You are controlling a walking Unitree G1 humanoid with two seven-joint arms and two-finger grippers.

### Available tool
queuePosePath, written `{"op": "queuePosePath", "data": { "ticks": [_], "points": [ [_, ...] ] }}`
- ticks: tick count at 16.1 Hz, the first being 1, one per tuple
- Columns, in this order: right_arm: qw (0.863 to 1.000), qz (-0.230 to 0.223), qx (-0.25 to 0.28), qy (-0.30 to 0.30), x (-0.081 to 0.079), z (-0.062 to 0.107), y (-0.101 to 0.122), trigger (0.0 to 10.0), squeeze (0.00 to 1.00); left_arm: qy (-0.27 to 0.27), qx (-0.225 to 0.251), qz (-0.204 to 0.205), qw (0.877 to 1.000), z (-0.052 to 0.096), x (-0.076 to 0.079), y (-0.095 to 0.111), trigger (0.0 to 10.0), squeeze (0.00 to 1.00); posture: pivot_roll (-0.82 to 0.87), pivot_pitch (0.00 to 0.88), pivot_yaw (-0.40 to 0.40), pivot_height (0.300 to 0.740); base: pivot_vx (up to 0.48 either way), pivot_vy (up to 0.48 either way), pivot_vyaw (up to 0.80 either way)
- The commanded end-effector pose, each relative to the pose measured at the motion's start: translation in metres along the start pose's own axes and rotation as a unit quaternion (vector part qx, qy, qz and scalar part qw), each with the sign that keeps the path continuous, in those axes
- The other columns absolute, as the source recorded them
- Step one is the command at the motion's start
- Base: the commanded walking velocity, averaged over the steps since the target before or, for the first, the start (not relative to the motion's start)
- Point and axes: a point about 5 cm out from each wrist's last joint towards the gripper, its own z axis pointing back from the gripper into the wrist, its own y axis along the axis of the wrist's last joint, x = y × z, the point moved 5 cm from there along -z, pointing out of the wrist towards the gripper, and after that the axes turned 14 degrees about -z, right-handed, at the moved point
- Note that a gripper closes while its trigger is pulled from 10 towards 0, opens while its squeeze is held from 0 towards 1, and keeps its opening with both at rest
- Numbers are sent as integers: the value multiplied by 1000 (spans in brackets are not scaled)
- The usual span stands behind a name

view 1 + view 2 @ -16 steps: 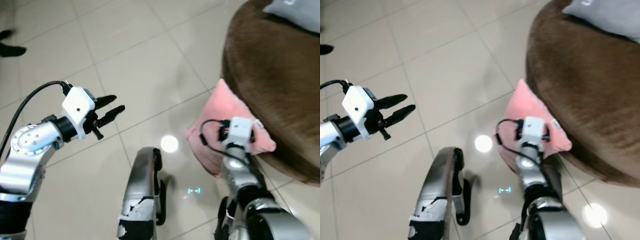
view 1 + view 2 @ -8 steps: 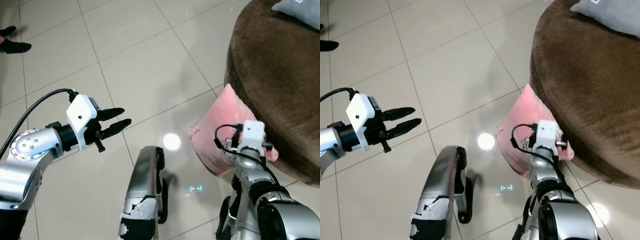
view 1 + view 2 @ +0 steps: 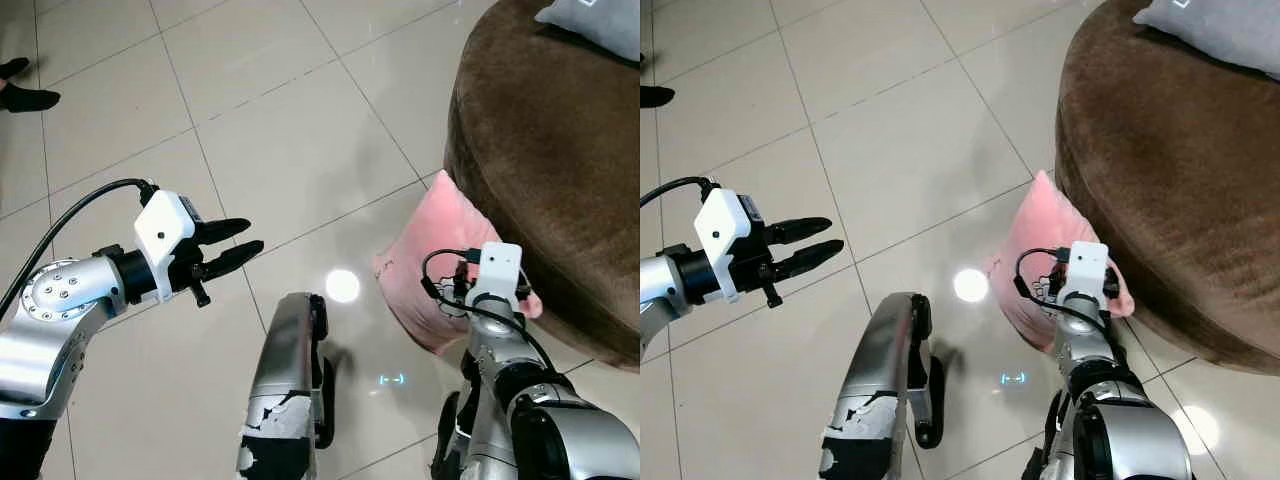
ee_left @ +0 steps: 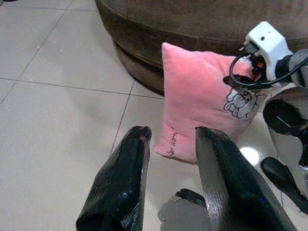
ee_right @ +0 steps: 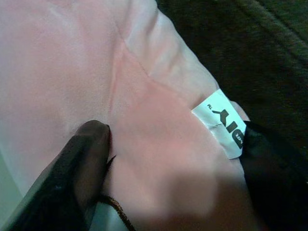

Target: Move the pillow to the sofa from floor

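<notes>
Pale tiled floor, brown sofa bulging in on the right, grey cushion on top. Pink pillow leans on the sofa's base; right gripper straddles its edge, fingers spread. Left gripper hovers parted, empty

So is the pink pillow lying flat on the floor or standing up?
Standing on edge. The pink pillow is propped upright on the tile floor, leaning against the brown sofa, with the right gripper at its top edge.
</notes>
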Motion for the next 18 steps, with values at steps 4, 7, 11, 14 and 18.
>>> {"op": "queuePosePath", "data": {
  "ticks": [4,7,11,14,18],
  "points": [
    [999,0,-33,21,-7,7,-21,0,0,-15,-6,1,1000,3,6,-2,10000,0,429,354,227,546,0,0,0],
    [999,-4,-35,28,-8,9,-24,0,0,-17,-7,1,1000,3,8,-3,10000,0,429,354,227,546,0,0,0],
    [999,-8,-37,34,-9,9,-26,0,0,-19,-7,2,1000,3,9,-3,10000,0,429,352,229,546,0,0,0],
    [997,-26,-40,56,-14,11,-28,0,0,-21,-7,3,1000,3,9,-4,10000,0,427,351,231,546,0,0,0],
    [984,-15,-28,178,-49,23,-29,0,0,-25,-2,8,1000,0,13,-6,10000,0,388,338,215,546,0,0,0]
  ]
}}
